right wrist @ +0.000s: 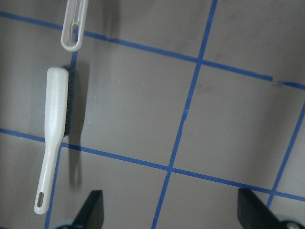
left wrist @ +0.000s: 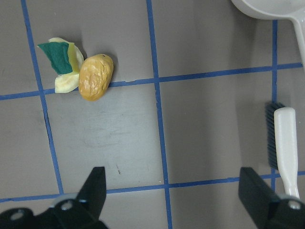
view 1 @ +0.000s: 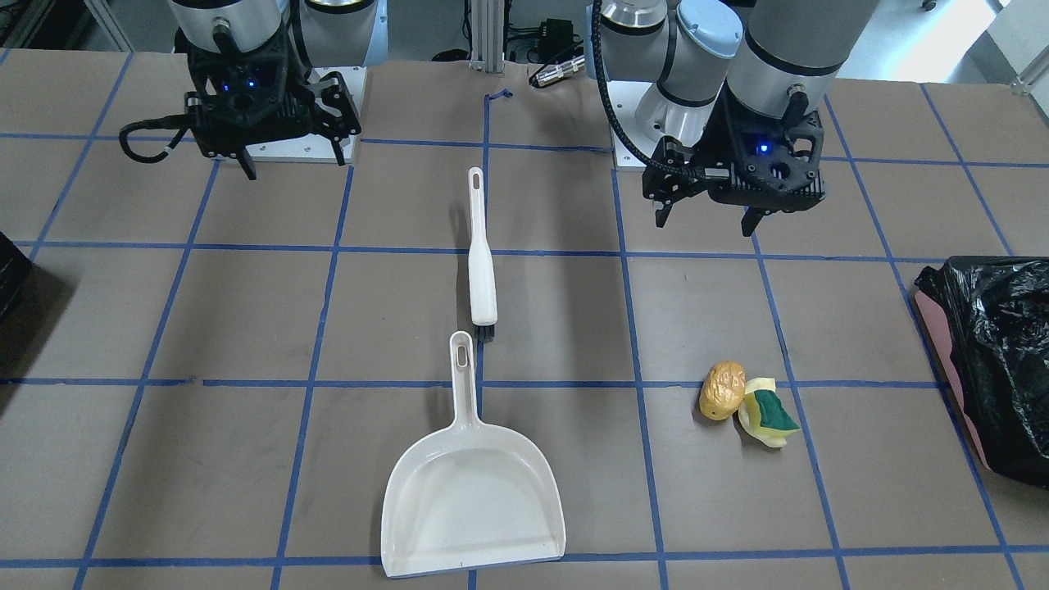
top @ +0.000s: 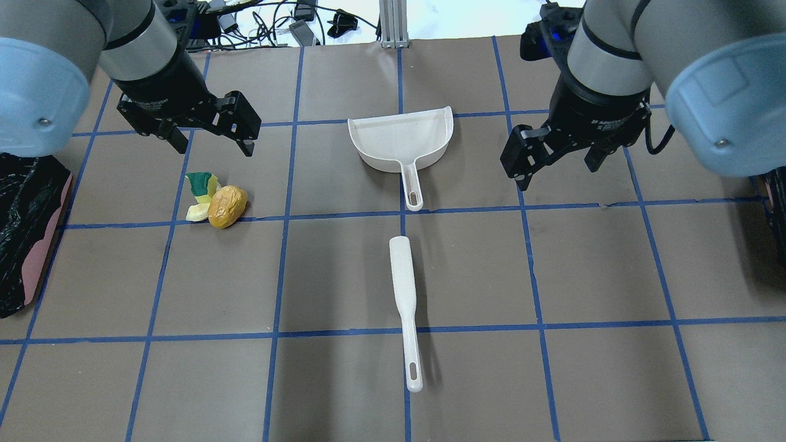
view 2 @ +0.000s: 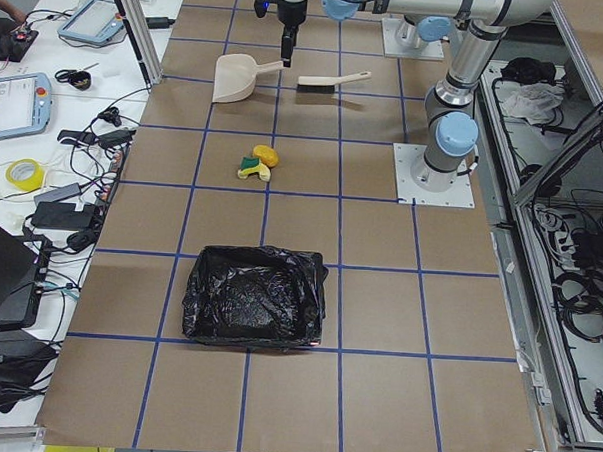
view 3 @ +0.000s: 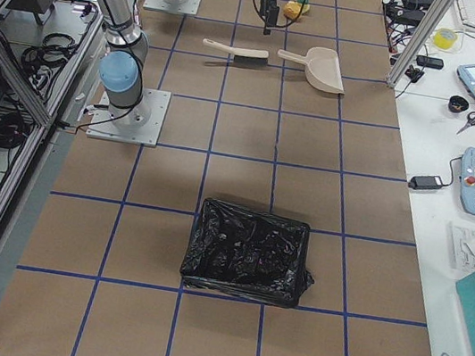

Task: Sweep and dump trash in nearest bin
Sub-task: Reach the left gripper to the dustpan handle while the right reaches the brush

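The trash lies in one small heap: a golden-brown potato-like lump (top: 227,206), a yellow sponge with a green top (top: 201,183) and a pale yellow peel (top: 196,213). The heap also shows in the left wrist view (left wrist: 96,77). The bin (top: 24,233), lined with a black bag and with a pinkish side, stands at the table's left end. My left gripper (top: 215,148) is open and empty, hovering on the near side of the heap, to its right. My right gripper (top: 556,175) is open and empty, hovering to the right of the white dustpan (top: 402,138).
A white brush (top: 405,307) lies in line with the dustpan's handle, bristles towards it. A second black-lined bin (view 3: 248,252) stands at the table's right end. Blue tape lines grid the brown table (top: 614,276).
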Available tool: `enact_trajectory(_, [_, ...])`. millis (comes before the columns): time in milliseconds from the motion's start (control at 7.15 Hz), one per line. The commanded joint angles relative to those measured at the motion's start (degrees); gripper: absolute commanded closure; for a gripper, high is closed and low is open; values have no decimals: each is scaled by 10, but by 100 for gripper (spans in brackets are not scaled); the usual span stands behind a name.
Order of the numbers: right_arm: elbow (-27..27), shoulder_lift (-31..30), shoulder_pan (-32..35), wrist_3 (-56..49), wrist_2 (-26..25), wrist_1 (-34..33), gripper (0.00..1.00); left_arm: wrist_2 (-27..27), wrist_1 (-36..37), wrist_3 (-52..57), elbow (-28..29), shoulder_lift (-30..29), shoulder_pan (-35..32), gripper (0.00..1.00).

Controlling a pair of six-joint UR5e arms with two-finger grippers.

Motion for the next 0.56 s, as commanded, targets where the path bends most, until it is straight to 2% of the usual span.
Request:
enact_trajectory(0, [76,-11,43,23,25,-22,0,3,22,14,11,-17,12,0])
enact_trajectory(140, [103,-4,72,83,25,-69,0,0,59,18,20,-38,30,0])
enact_trajectory(419, [131,21,141,117,25,-110,0,4,57,13,100,-105,29,0])
